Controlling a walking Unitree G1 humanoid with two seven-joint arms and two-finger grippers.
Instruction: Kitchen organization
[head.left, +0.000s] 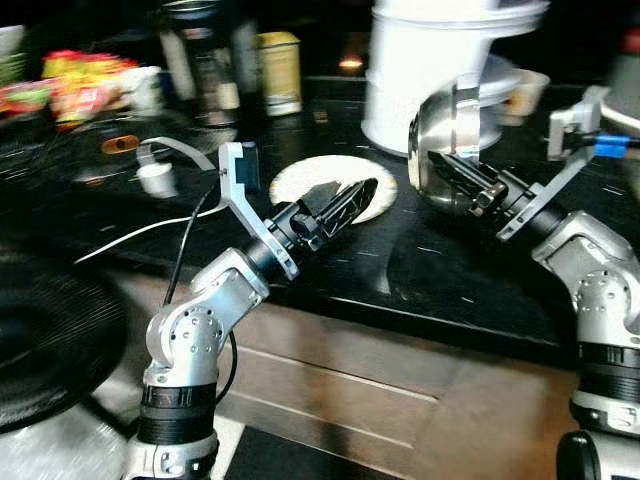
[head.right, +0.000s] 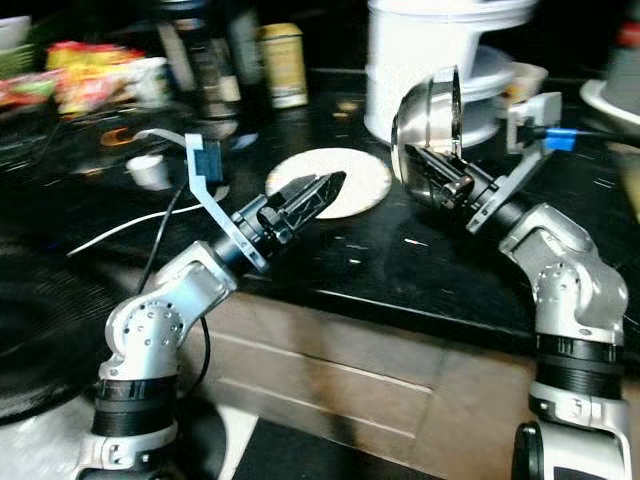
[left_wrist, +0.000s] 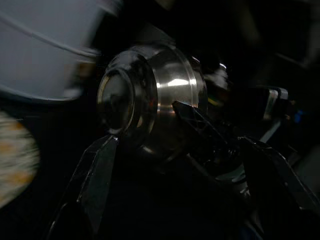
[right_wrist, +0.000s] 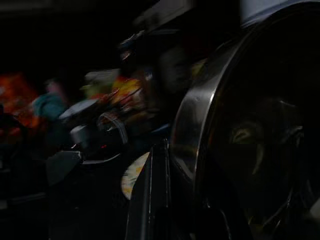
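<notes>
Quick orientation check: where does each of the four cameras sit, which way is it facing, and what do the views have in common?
Left eye view: on the head, looking forward and down at the black counter; both silver arms show, the right end effector holding a steel bowl.
Right eye view: the head's other eye, same scene; the left end effector hovers over a pale round mat.
Left wrist view: along the left fingers, facing the bowl's outside.
Right wrist view: along the right fingers, bowl rim close.
Shared: all four show the bowl.
</notes>
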